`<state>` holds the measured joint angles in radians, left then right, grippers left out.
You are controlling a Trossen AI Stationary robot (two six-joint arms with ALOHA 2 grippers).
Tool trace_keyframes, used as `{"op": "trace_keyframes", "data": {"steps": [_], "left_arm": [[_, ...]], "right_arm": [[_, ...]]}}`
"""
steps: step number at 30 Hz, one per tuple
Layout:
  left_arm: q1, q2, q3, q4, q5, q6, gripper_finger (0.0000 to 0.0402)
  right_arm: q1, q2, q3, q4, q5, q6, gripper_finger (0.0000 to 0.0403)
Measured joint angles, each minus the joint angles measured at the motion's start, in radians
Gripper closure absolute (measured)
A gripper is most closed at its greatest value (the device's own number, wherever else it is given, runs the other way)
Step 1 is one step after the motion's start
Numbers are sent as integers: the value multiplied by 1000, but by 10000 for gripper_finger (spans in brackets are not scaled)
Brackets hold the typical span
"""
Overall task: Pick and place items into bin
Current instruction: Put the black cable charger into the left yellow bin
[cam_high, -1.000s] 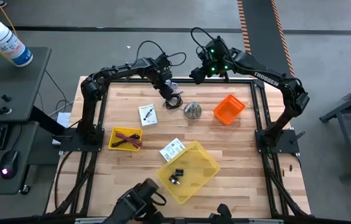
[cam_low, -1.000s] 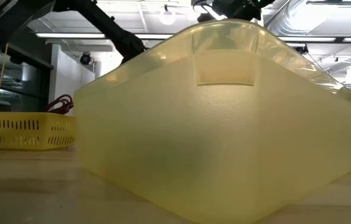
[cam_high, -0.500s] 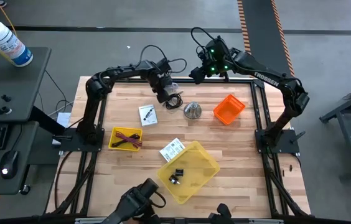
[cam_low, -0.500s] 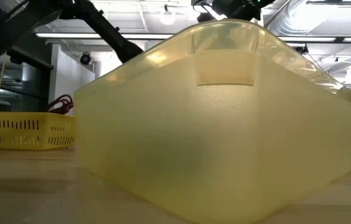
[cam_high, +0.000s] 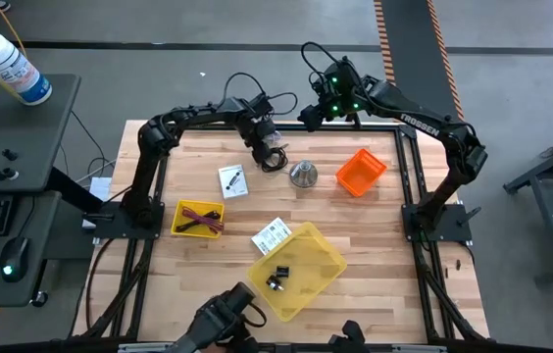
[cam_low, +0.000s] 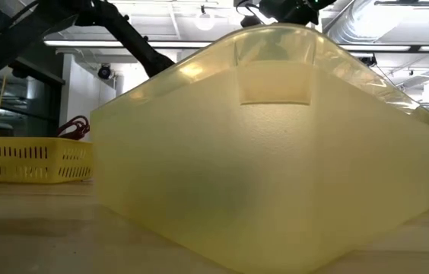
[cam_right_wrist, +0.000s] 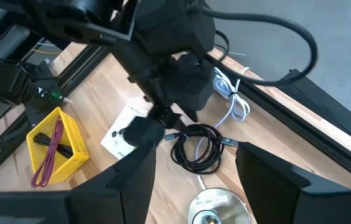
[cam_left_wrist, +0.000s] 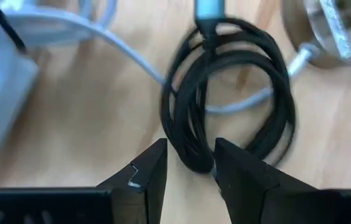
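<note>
Left tool [cam_left_wrist: 186, 167] part open low, right tool [cam_right_wrist: 191, 180] spread

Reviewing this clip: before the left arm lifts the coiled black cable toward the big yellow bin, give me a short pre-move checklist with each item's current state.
1. Left gripper closed on the coiled black cable: not ok, the strands sit loose between both fingers in the left wrist view.
2. Cable off the table: not ok, it looks to be lying on the wood.
3. Cable free of the white cord passing under it: cannot tell.
4. Silver cone-shaped piece clear of the cable: ok, beside it, apart.
5. Yellow bin has room: ok, only two small dark items show inside.
6. Right gripper out of the way: ok, open, raised at the table's far edge.
</note>
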<state>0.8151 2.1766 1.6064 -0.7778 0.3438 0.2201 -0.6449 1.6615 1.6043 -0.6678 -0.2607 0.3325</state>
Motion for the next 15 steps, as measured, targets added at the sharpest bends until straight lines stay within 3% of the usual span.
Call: {"op": "trace_keyframes", "data": {"steps": [4, 11, 15], "left_arm": [[-11, 15, -1, 5, -50, -19, 279], [-19, 26, 0, 19, -32, -38, 281], [-19, 26, 0, 22, -52, -51, 315]], "right_arm": [[0, 0, 0, 0, 1, 0, 192], [0, 0, 0, 0, 8, 0, 192], [0, 0, 0, 0, 19, 0, 192]]}}
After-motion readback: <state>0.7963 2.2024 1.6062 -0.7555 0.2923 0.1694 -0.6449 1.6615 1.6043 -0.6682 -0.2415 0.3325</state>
